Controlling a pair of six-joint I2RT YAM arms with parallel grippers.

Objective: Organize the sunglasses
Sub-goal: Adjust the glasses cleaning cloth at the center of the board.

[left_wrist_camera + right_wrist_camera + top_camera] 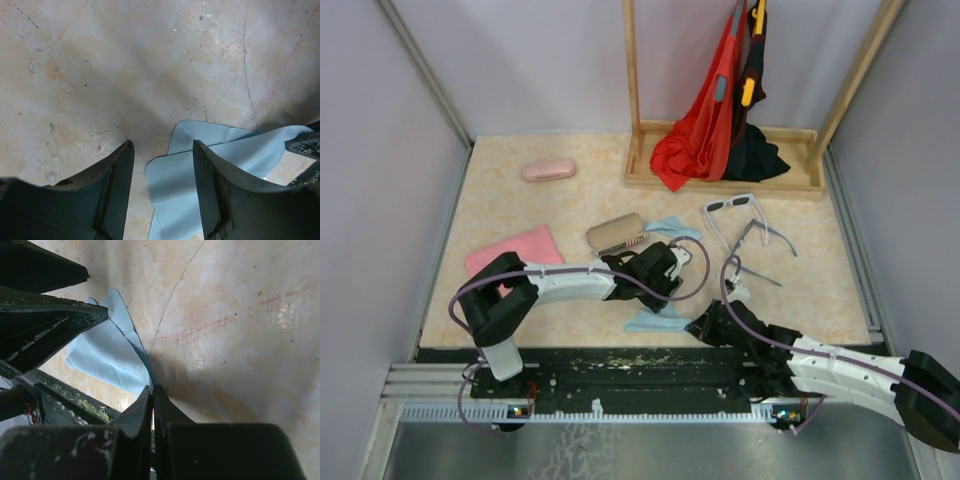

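The white-framed sunglasses (732, 206) with dark lenses lie open at the back right of the table. The thin grey glasses (761, 243) lie just in front of them. Both grippers are away from them, at a light-blue cloth (650, 323) near the front edge. My left gripper (663, 292) hovers open over that cloth (200, 165), empty (162, 150). My right gripper (694, 325) is shut (152, 390) on the cloth's edge (107, 352). The left gripper's fingers (45, 325) show at the upper left of the right wrist view.
A tan glasses case (615, 232) and a second blue cloth (672, 227) lie mid-table. A pink case (548, 170) lies at the back left, a pink cloth (513, 250) at the left. A wooden rack (720, 180) with red and black bags stands at the back.
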